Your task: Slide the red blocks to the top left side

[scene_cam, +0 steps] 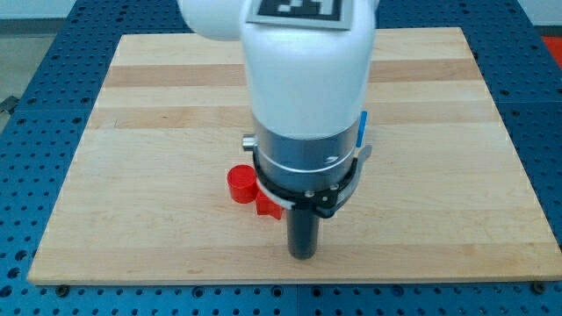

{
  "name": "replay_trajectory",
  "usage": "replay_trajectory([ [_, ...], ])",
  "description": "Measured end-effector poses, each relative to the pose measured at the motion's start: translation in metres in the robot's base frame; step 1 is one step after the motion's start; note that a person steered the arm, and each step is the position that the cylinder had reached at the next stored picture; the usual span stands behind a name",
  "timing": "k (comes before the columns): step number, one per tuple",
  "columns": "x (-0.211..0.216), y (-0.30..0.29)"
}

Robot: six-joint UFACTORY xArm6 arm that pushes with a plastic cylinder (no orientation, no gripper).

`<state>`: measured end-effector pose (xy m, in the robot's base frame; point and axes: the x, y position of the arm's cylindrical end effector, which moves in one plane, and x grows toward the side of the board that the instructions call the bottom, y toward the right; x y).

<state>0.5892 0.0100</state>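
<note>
Camera view shows my tool, a plain rod holding nothing, with my tip (pixel 303 254) just right of the red cylinder (pixel 241 183) and a second red block (pixel 267 206) near the bench's (pixel 132 114) bottom middle, so the whole slide to top left remains.

Pale wooden board (pixel 158 105) with red cylinder (pixel 241 183) touching another red block (pixel 267 206), shape unclear.

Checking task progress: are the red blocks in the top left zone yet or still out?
Out. The red round block and second red block sit near the board's bottom centre, just left of my tip.
</note>
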Motion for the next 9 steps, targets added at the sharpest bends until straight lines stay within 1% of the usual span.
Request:
replay_trajectory([
  [1,-0.030,-0.002],
  [2,-0.046,-0.022],
  [4,-0.053,-0.106],
  [5,-0.051,-0.115],
  [6,-0.033,-0.070],
  [7,-0.045,-0.025],
  [8,-0.088,-0.015],
  [9,-0.099,-0.018],
])
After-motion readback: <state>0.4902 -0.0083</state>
